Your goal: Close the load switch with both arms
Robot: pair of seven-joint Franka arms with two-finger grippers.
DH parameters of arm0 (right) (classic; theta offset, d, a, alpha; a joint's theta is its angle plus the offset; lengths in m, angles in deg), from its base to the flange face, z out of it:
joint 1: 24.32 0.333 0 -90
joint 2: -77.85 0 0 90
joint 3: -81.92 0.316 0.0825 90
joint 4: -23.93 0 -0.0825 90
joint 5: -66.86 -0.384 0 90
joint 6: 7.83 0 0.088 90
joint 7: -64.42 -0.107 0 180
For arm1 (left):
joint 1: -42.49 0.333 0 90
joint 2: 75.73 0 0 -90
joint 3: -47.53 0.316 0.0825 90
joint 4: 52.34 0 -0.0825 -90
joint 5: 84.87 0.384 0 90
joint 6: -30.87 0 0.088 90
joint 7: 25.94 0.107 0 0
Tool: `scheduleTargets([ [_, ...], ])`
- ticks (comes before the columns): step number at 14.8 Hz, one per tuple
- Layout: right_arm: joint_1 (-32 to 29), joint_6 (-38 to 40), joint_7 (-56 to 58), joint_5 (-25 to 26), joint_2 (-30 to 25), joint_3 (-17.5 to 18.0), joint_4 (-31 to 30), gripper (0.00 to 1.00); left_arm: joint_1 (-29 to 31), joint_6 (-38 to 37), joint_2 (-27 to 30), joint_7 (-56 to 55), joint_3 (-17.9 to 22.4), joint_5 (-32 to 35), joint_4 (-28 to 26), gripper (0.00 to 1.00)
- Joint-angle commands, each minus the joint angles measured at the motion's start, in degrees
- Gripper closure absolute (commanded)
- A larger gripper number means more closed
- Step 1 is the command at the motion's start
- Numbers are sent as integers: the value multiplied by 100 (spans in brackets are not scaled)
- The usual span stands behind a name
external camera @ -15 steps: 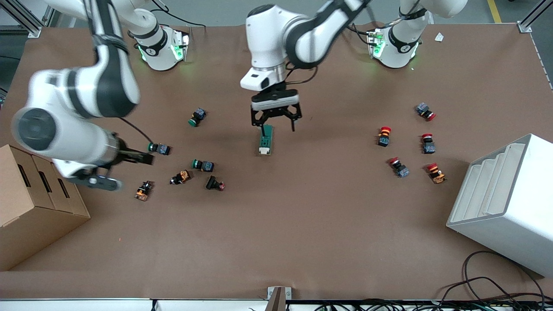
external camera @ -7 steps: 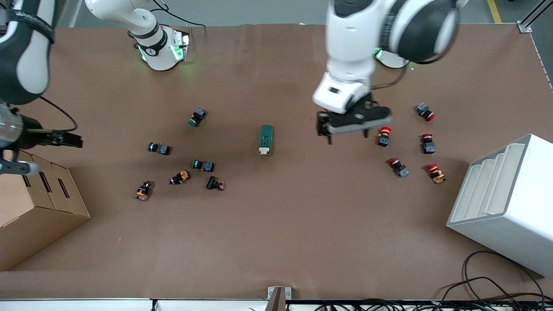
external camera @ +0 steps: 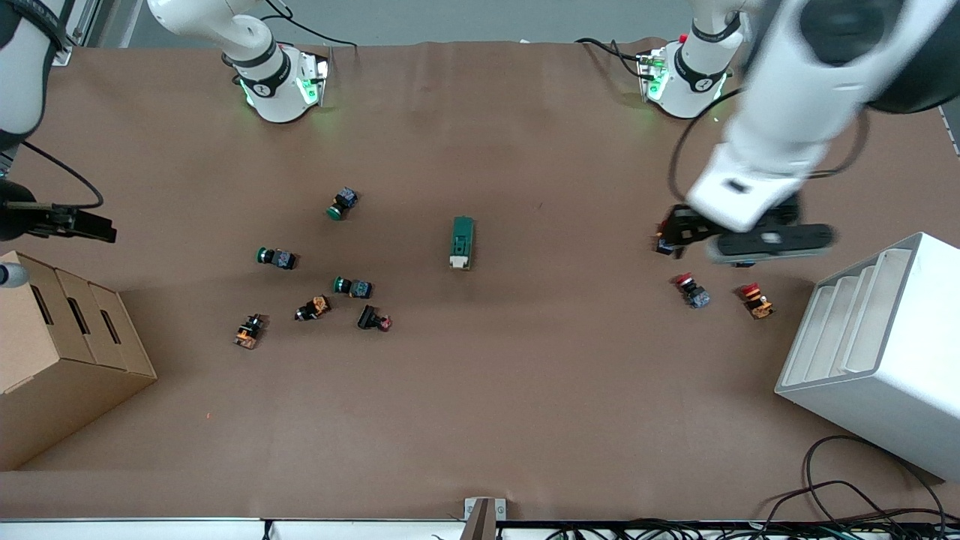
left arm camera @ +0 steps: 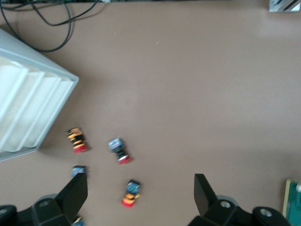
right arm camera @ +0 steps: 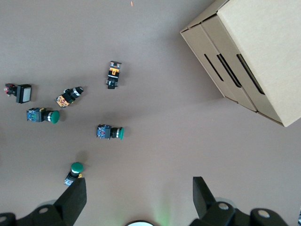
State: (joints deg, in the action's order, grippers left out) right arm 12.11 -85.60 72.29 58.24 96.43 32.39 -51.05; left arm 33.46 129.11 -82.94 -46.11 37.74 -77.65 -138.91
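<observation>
The load switch (external camera: 463, 241), a dark-green block with a cream lever end, lies alone at the table's middle. Its edge also shows in the left wrist view (left arm camera: 294, 202). My left gripper (external camera: 709, 244) is open and empty over the red-capped buttons (external camera: 691, 291) toward the left arm's end of the table; its fingers (left arm camera: 75, 193) stand wide apart above one red button (left arm camera: 130, 193). My right gripper (external camera: 97, 225) is open and empty above the table's edge by the cardboard box (external camera: 67, 360), well away from the switch. Its fingers (right arm camera: 73, 197) are spread wide.
Green-capped buttons (external camera: 343, 202) and other small buttons (external camera: 313, 307) lie scattered toward the right arm's end of the table. A white bin (external camera: 877, 352) stands at the left arm's end. Cables (external camera: 862, 495) lie at the table's near corner.
My left gripper has left the load switch and swung toward the left arm's end, over the red buttons. My right gripper has pulled back toward the cardboard box. The switch has not moved.
</observation>
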Motion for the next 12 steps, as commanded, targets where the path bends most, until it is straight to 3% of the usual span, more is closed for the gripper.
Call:
scheduleTargets([
  [1,48,130,-178,35,5,13,142,0,60,-514,387,661,319,-264,-87,0],
  [3,74,139,-390,-9,5,22,116,0,444,-691,588,1275,382,-509,-183,0],
  [6,39,226,-399,-263,-22,5,89,0,578,-744,870,1235,382,-660,-377,0],
  [9,22,279,-417,-255,-118,48,2,0,955,-753,1037,1234,94,-695,-596,0],
  [10,-126,349,-478,-255,-231,179,-7,0,1087,-710,1098,1226,-91,-695,-667,0],
  [12,-757,411,-845,-63,-530,1107,-60,0,1114,-709,1117,1191,-146,-695,-676,0],
])
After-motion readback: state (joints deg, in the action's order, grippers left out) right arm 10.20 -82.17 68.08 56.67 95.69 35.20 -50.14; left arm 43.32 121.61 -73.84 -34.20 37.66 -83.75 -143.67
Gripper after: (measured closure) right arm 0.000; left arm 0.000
